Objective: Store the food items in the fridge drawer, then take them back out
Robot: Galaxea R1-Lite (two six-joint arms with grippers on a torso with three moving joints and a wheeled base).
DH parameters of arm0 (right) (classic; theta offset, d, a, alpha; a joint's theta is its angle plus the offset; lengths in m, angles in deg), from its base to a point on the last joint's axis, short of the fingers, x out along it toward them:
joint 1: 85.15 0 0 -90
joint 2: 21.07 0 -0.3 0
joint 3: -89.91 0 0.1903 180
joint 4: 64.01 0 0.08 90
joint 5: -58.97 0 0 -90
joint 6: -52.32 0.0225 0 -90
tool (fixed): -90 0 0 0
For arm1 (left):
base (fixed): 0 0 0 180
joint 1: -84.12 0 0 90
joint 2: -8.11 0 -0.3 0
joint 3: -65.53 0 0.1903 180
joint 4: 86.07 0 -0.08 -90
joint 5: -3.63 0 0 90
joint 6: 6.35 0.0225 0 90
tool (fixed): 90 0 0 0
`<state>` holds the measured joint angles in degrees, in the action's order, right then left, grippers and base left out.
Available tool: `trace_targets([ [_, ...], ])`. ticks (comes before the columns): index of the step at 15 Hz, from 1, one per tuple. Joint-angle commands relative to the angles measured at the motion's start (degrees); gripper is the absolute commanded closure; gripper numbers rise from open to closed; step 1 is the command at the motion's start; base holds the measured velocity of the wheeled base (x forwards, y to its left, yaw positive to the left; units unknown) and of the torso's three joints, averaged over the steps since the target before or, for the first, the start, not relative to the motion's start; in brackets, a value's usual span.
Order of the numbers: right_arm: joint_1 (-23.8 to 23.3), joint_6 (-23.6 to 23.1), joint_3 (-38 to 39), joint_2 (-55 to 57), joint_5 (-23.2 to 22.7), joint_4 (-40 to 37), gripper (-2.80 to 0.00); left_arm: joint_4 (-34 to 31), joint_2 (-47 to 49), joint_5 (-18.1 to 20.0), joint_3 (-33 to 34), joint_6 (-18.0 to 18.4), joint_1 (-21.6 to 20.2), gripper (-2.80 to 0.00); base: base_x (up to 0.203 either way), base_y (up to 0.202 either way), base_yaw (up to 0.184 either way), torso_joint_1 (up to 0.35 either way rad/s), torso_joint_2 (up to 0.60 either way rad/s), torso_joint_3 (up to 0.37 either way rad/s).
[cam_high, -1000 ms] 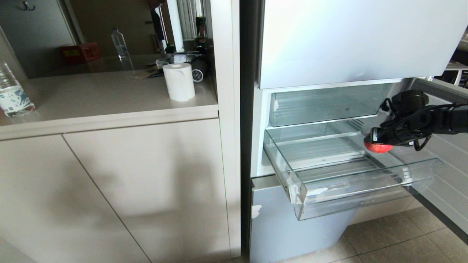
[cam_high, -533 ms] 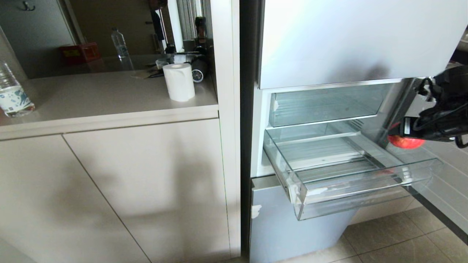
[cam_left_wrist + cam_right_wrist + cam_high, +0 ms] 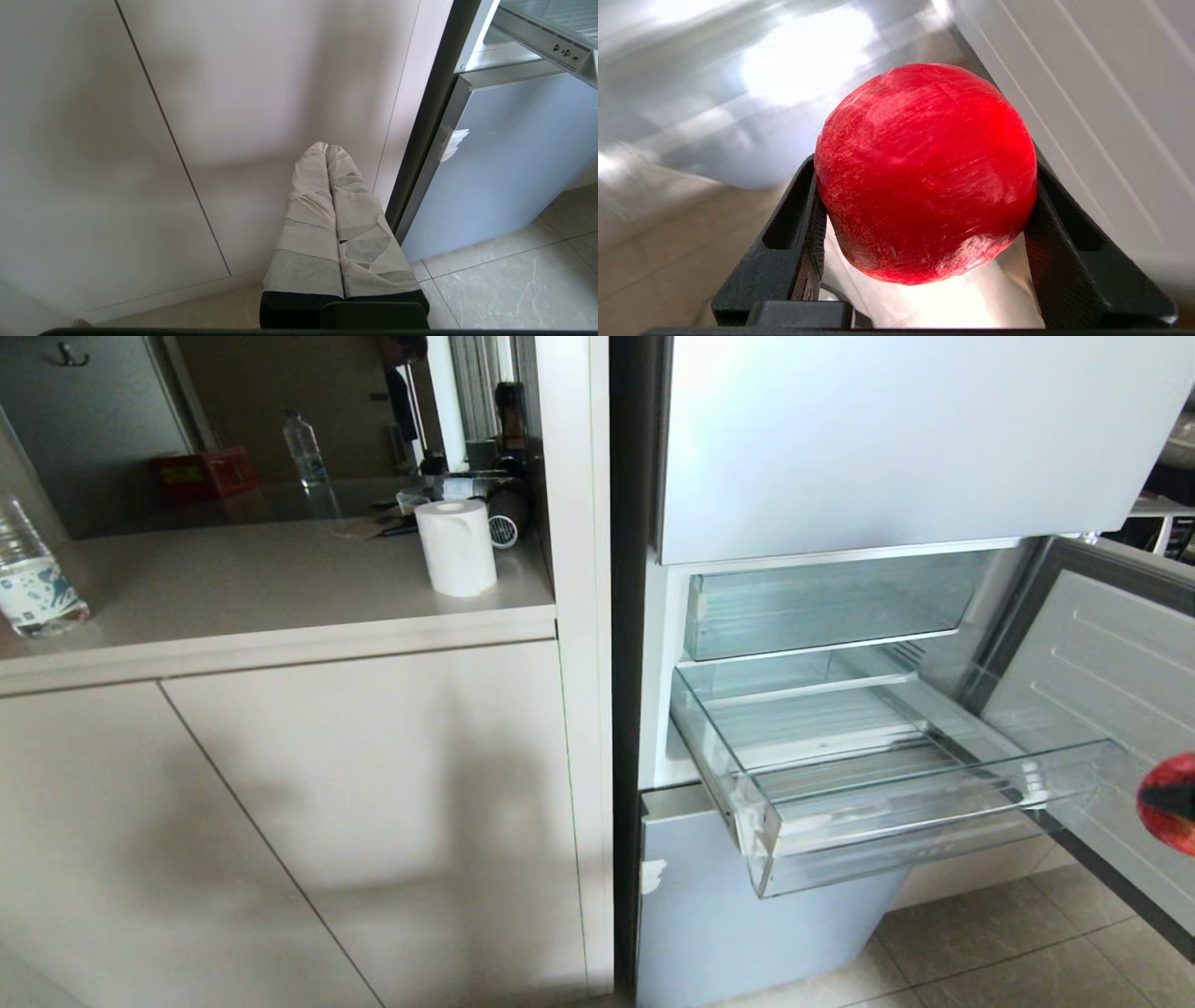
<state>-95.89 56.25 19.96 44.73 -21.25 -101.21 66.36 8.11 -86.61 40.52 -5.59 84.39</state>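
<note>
The red apple is pinched between the two fingers of the right gripper, right of the empty, pulled-out fridge drawer, beside the open door. On so round and glossy a fruit, the grip could be lost through a knock against the door. The left gripper is parked low by the cabinet, fingers pressed together.

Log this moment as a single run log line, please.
right hand: shut on apple, off drawer's right | fridge drawer: pulled out, nothing seen in it | left hand: shut, parked by cabinet
</note>
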Motion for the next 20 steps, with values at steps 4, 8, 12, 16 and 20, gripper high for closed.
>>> trace_targets([
  [4,0.0,-0.1,14.1,-21.3,3.4,0.3,0.00,0.0,0.0,0.0,0.0,0.0,0.0,0.00,-0.001,0.000,-0.064,0.002,0.00,0.002],
  [8,-4.5,1.5,19.3,-26.6,5.0,0.8,0.00,0.0,0.0,0.0,0.0,0.0,0.0,0.00,-0.003,0.005,-0.175,0.002,0.00,0.004],
  [12,-10.8,1.5,24.9,-27.1,5.1,9.0,0.00,0.0,0.0,0.0,0.0,0.0,0.0,0.00,-0.001,0.007,-0.177,0.001,0.00,0.003],
  [16,-21.8,1.5,27.4,-22.6,3.7,15.3,0.00,0.0,0.0,0.0,0.0,0.0,0.0,0.00,-0.001,0.008,-0.166,0.005,0.00,0.003],
  [20,-37.4,1.7,27.6,-8.9,-4.0,26.8,0.00,0.0,0.0,0.0,0.0,0.0,0.0,0.00,0.000,0.004,-0.047,0.002,0.00,-0.001],
])
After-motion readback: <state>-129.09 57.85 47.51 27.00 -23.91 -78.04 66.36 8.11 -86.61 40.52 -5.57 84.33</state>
